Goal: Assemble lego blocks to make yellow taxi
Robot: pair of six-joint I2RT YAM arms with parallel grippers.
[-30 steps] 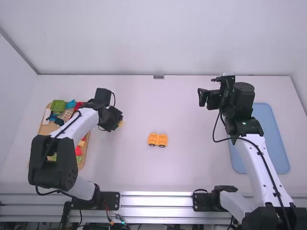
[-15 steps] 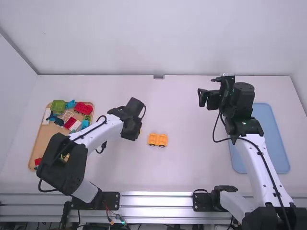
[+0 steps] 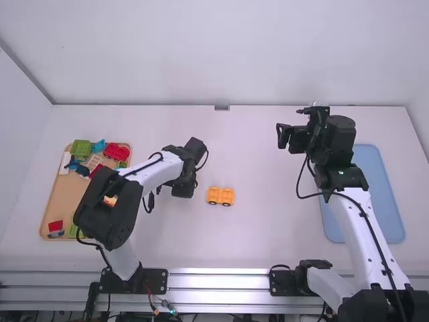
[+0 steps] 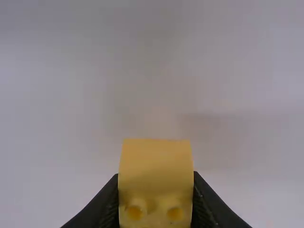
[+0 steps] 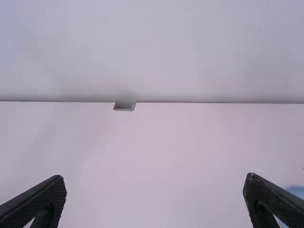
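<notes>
White table (image 3: 268, 248), pale walls at the back and sides. Blue tray (image 3: 379, 194) on the right-hand part of the table, partly covered from the high view by my right arm (image 3: 362, 221).

Left gripper (image 3: 183, 189): over the table, left of the middle. In my left wrist view, a yellow block (image 4: 156, 164) is held between the fingers, one black finger against each side; two round marks on the block's lower part.

Orange-yellow wheeled base (image 3: 220, 195), the taxi piece: on the bare table near the middle, just beside my left gripper and to its right. Upright, dark wheels along the side facing the camera. Block and base are apart.

Right gripper (image 3: 283, 136): held above the table's right half, well apart from the base. Fingers spread wide, nothing between them.

Tan tray (image 3: 59, 201), far left: loose pieces grouped toward its far end, among them a green block (image 3: 81, 148), a red wheeled piece (image 3: 116, 151) and a light-blue piece (image 3: 98, 145). Another red block (image 3: 55, 226) sits near the tray's near-left corner.
</notes>
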